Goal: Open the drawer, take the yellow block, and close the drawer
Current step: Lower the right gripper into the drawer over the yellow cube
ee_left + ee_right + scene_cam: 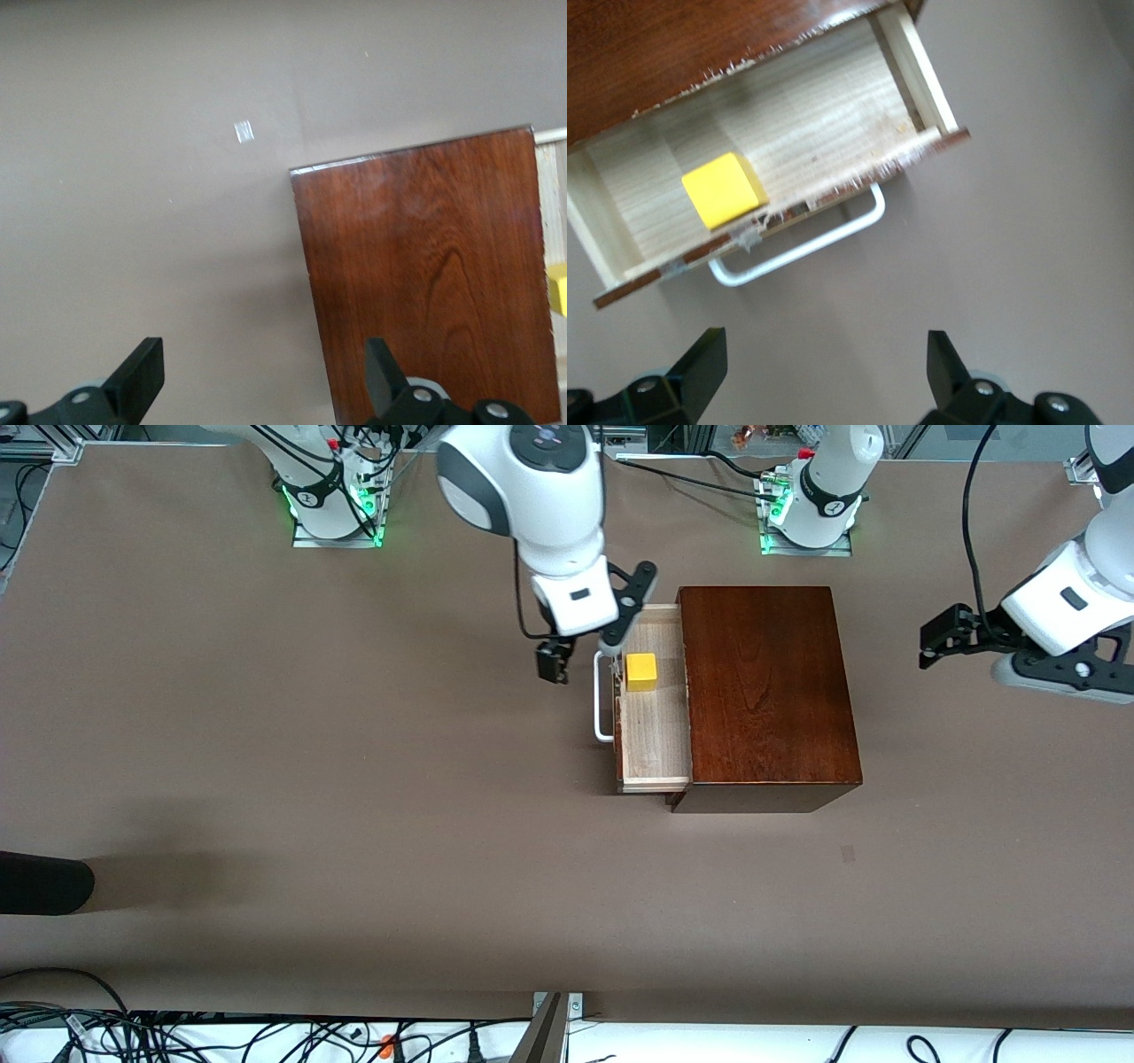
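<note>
- The drawer [654,722] stood pulled out of the wooden box [766,691], on the side toward the right arm's end of the table, its pale tray open to view. You could count the opening step as done.
- The yellow block [641,671] lay inside the drawer, between the middle of the tray and the side wall farther from the front camera, close against the drawer's front board and just beside the white handle [604,698]. The right wrist view confirmed it: the block sat flat on the tray floor, upright, nothing on it.
- Your right gripper [580,651] hung over the drawer's front edge and handle, just beside the block rather than over it. Its jaws were spread wide and held nothing; the handle was not between them.
- Your left gripper [957,638] waited in the air toward the left arm's end of the table, well apart from the box. Its jaws were also spread wide, empty.
- Judgement: the step in hand was the take, between letting go of the handle and picking up the block.
- Next move, as it looked from here: you would need to bring the right gripper over the block, line the fingers across two of its opposite faces, and descend into the tray. The front board stood very near one face, so one finger would have little room there.
- Closing the drawer was not yet begun.
</note>
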`<action>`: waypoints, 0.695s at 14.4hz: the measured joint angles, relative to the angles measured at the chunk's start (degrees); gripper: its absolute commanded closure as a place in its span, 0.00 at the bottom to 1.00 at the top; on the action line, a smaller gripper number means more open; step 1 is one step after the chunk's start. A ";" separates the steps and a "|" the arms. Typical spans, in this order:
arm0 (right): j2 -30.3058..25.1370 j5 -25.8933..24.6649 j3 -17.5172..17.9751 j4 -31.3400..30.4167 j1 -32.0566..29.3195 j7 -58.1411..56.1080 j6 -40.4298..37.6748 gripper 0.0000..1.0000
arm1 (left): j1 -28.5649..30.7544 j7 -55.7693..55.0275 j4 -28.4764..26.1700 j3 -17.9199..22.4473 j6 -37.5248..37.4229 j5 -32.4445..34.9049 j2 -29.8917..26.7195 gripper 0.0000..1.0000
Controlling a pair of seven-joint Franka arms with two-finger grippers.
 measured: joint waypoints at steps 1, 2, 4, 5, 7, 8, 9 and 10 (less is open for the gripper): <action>1.83 -1.42 0.00 1.34 1.17 -0.15 0.97 0.00 | -0.29 -1.46 -1.70 0.68 1.02 0.00 -1.18 0.00; 3.56 -2.88 -0.01 2.31 2.39 -0.19 2.23 0.00 | -1.12 -3.07 -2.90 1.64 1.56 0.00 -2.20 0.00; 6.75 -5.82 -0.04 3.53 4.56 -0.30 4.98 0.00 | -2.40 -4.41 -4.05 2.68 1.76 0.00 -3.40 0.00; 8.04 -6.51 -0.08 3.94 5.15 -0.73 5.99 0.00 | -2.60 -4.50 -4.31 2.77 1.71 0.00 -3.57 0.00; 9.88 -6.69 -0.24 4.63 5.47 -2.11 6.88 0.00 | -2.70 -3.63 -4.52 2.90 1.67 0.00 -3.48 0.00; 10.45 -6.69 -0.24 4.82 5.51 -2.79 7.07 0.00 | -2.70 -3.27 -4.61 2.96 1.67 0.00 -3.41 0.00; 10.84 -6.69 -0.24 4.91 5.66 -3.79 7.30 0.00 | -2.70 -2.91 -4.65 3.00 1.67 0.00 -3.35 0.00; 11.24 -6.70 -0.24 5.00 5.90 -5.01 7.45 0.00 | -2.70 -2.73 -4.69 3.05 1.67 0.00 -3.33 0.00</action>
